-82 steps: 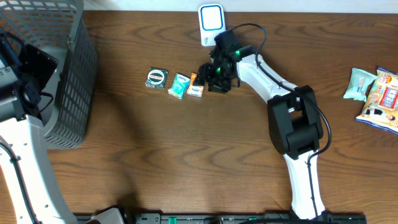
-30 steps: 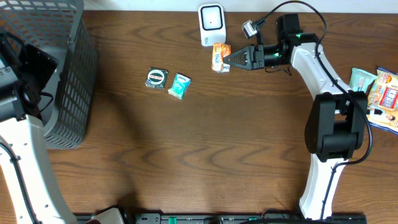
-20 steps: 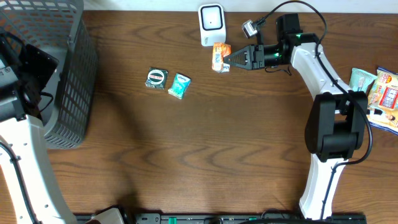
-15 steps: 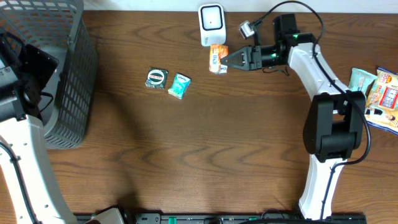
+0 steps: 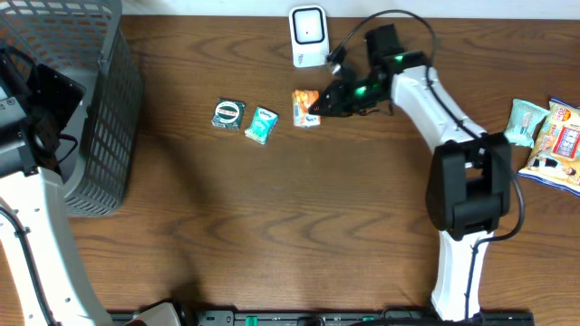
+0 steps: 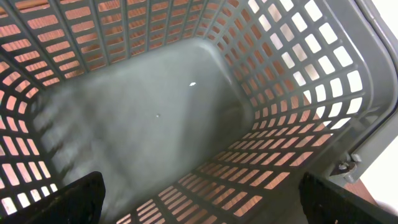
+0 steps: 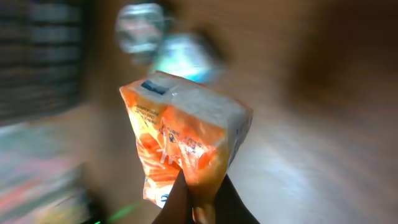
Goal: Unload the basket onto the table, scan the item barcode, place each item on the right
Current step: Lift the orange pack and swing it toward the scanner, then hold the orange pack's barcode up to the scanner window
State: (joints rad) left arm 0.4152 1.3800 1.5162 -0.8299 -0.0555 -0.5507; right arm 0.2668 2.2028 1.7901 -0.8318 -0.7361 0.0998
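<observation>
Only blur behind orange packet (image 7: pixel 186 146)

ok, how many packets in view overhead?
5: dark packet and teal packet side by side left of centre; orange packet pinched in the right fingers beside them; green bag and chip bag at the right edge. More may lie off-frame.

Basket (image 5: pixel 91 109) on my bench's (image 5: pixel 272 226) left, scanner (image 5: pixel 308 32) at the back — one pack (image 5: pixel 306 107) before it, a second pack (image 5: pixel 263 124) and third pack (image 5: pixel 228 114) to its left; snack bags (image 5: pixel 555 138) far right.
</observation>
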